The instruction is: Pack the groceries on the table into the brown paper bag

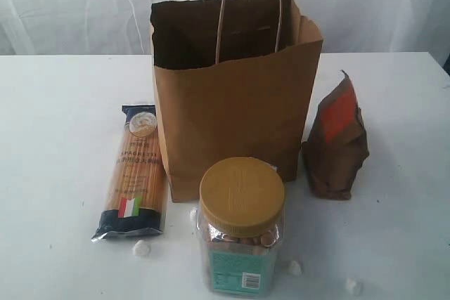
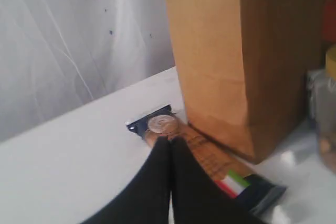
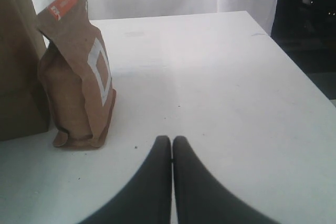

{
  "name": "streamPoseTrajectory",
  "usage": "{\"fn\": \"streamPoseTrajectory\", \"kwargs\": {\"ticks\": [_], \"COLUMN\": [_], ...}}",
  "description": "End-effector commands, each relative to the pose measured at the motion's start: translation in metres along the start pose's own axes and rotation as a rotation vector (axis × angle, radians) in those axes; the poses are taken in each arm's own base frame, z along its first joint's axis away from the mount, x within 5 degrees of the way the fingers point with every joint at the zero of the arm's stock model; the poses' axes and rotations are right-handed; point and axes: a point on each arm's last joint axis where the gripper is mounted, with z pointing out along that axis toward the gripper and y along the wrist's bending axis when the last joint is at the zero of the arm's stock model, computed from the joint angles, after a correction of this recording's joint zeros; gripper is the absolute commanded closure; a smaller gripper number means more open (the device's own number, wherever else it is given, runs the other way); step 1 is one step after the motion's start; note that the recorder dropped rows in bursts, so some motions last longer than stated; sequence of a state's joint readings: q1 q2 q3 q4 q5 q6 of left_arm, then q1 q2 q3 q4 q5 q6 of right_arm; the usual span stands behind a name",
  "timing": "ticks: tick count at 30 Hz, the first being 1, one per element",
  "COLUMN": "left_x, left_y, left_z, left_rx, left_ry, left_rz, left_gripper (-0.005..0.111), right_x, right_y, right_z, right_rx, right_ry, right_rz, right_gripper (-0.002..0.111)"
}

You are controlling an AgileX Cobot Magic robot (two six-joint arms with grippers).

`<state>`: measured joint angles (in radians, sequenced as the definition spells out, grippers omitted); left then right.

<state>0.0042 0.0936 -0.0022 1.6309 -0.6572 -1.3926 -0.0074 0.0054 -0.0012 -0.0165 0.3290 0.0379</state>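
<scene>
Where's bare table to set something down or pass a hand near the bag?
Widest bare stretch: white tabletop left of the flat spaghetti packet with the Italian flag. Another: right of the upright brown orange-labelled pouch, out to the table edge. Crowded: in front of the tall brown paper bag, where the yellow-lidded clear jar and small white lumps sit close.

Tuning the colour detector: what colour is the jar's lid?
Yellow; the jar lid shows best in the exterior view.
</scene>
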Motion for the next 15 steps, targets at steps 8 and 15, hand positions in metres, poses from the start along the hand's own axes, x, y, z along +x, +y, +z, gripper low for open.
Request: {"fn": "streamPoseTrajectory", "kwargs": {"ticks": [8, 15], "left_x": [0.028, 0.043], "left_y": [0.046, 0.047], "left_z": [-0.017, -0.026], "left_rx": [-0.567, -0.643], "left_ry": [0.28, 0.436], "left_rz": [-0.14, -0.254], "left_gripper": [0.107, 0.107], "right_x": [-0.001, -0.001], "right_y": [0.0, 0.0], "right_z": [0.0, 0.0], "right_rx": [-0.001, -0.001], "right_ry": [-0.013, -0.013], "right_rz": [0.003, 0.003], "right_gripper": [0.108, 0.108]}}
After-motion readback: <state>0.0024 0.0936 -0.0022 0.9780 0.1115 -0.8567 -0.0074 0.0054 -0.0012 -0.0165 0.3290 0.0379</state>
